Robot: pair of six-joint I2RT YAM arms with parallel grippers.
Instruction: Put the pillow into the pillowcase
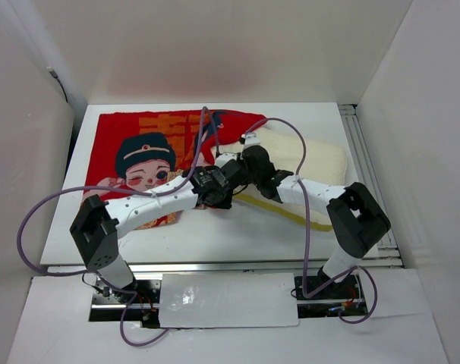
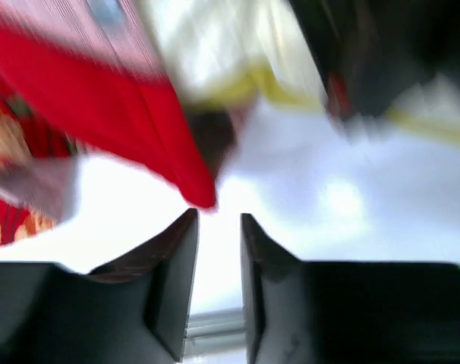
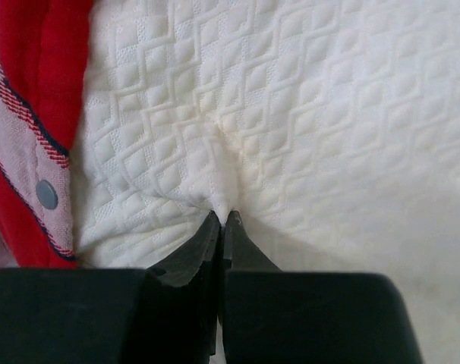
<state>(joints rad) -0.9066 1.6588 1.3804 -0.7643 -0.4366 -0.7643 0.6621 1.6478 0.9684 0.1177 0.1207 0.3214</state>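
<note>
Only its wrist view shows the right gripper [image 3: 221, 220] pinching the pillow [image 3: 306, 114].

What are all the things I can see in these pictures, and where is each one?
pillowcase: one, red with a cartoon face, back left of the table.
pillow: one, cream-white with yellow edging, right half of the table, touching the pillowcase.
table: one, white, under everything.
cables: two, purple, looping along the arms.
arms: two, white and black, meeting over the middle of the table.
left gripper: one, black, open, just short of a corner of the red cloth.
right gripper: one, black, shut on a pinch of the pillow.
</note>
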